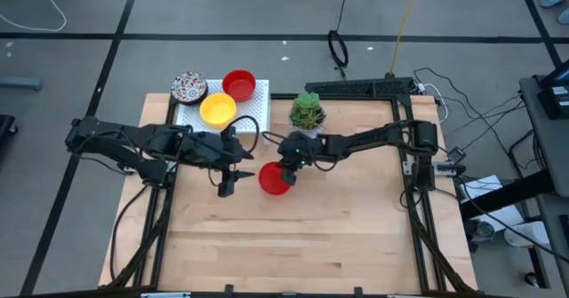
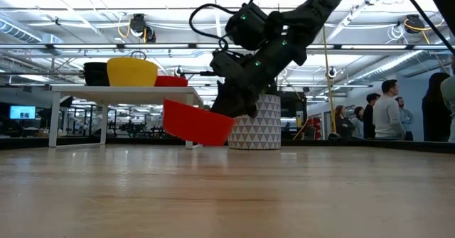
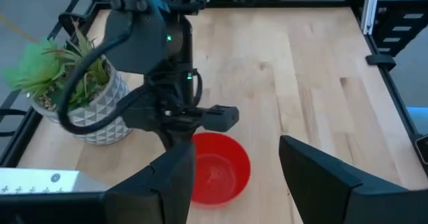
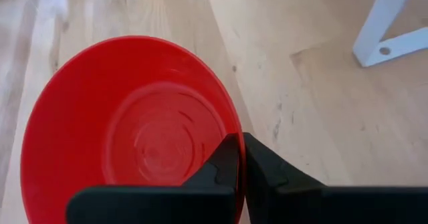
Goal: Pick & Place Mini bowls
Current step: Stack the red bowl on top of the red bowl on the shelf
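Note:
My right gripper [image 1: 289, 165] is shut on a plain red mini bowl [image 1: 275, 181] near the middle of the table; the low view shows the red bowl [image 2: 197, 124] tilted and off the wood. My left gripper [image 1: 233, 180] is open just left of that bowl, touching nothing; its wrist view looks past its fingers at the red bowl [image 3: 215, 168]. On a white raised stand [image 1: 254, 111] at the far edge rest a patterned bowl [image 1: 188, 87], a second red bowl [image 1: 238, 84] and a yellow bowl [image 1: 218, 109]. The other mini bowls are in view. My right gripper [image 4: 241, 148] pinches the red bowl's rim [image 4: 233, 120], one finger inside the bowl and one outside. The fingers slant down onto it from the table's right. The bowl [image 2: 197, 124] is lifted clear of the table and tilted, hanging below the fingers.
A white patterned pot with a green plant [image 1: 307, 112] stands just beyond the right gripper. A leg of the white stand [image 4: 382, 30] shows near the held bowl. Bare wood [image 1: 293, 245] stretches toward the near edge. People stand in the room behind [image 2: 387, 114].

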Tool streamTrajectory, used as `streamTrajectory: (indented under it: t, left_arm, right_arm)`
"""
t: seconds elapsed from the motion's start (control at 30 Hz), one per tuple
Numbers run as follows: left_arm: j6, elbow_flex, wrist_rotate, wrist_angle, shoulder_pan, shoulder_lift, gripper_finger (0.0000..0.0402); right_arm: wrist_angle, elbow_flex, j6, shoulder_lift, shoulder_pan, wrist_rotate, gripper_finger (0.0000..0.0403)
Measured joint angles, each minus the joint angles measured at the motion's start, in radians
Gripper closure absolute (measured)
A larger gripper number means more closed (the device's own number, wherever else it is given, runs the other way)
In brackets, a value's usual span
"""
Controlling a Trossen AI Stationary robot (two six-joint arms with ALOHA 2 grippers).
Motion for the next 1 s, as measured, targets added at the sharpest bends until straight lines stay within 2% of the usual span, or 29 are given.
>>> streamTrajectory:
  t: [0.17, 0.47, 0.6, 0.83, 1.0]
  left_arm:
    - [0.001, 0.0, -0.003, -0.006, 0.0, 0.0, 0.0183]
    - [-0.006, 0.0, -0.002, -0.029, 0.0, 0.0, 0.0183]
    - [-0.006, 0.0, -0.002, -0.056, 0.0, 0.0, 0.0183]
    - [-0.013, -0.001, 0.002, -0.165, -0.005, 0.042, 0.0183]
    - [0.033, -0.022, 0.01, -0.137, -0.02, 0.103, 0.0183]
  right_arm:
    - [0.01, -0.001, -0.007, 0.0, 0.0, 0.0, 0.0383]
    - [0.024, -0.001, -0.016, -0.003, 0.0, 0.0, 0.0312]
    - [-0.003, -0.002, -0.058, -0.054, 0.001, -0.003, 0.0284]
    - [-0.256, -0.002, -0.098, -0.242, 0.012, -0.002, 0.0269]
    - [-0.5, -0.002, -0.09, -0.387, 0.038, 0.003, 0.0274]
